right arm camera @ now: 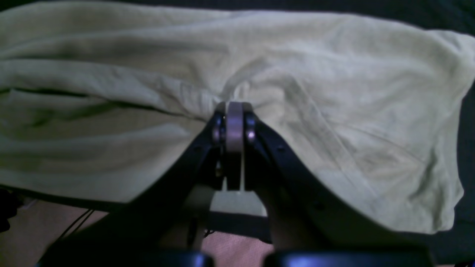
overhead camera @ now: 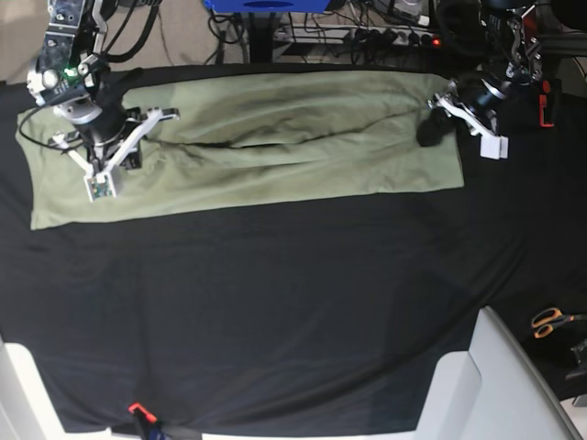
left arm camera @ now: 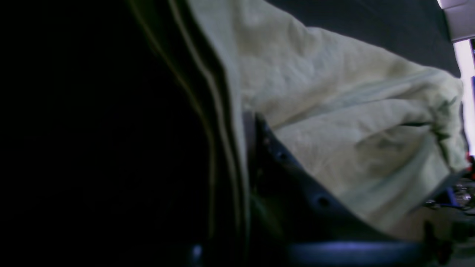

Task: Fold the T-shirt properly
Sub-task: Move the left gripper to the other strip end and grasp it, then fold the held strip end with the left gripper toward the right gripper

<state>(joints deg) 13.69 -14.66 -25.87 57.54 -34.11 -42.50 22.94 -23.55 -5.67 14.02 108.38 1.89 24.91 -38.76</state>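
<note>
Sage-green cotton T-shirt point(overhead camera: 275, 147) lies lengthwise across the far side of the black cloth point(overhead camera: 275, 312). Light, limp; grip edges. Right gripper point(right arm camera: 234, 111) is shut and empty above the shirt; left gripper point(overhead camera: 433, 124) pinches fabric.

- The T-shirt point(overhead camera: 275, 147) lies spread along the far part of the black cloth point(overhead camera: 275, 312), which covers the table.
- The right gripper point(overhead camera: 99, 179) is over the shirt's left end in the base view.
- The left gripper point(overhead camera: 431, 128) is at the shirt's right end.
- Scissors point(overhead camera: 550, 321) lie at the right edge, well apart from the shirt.
</note>
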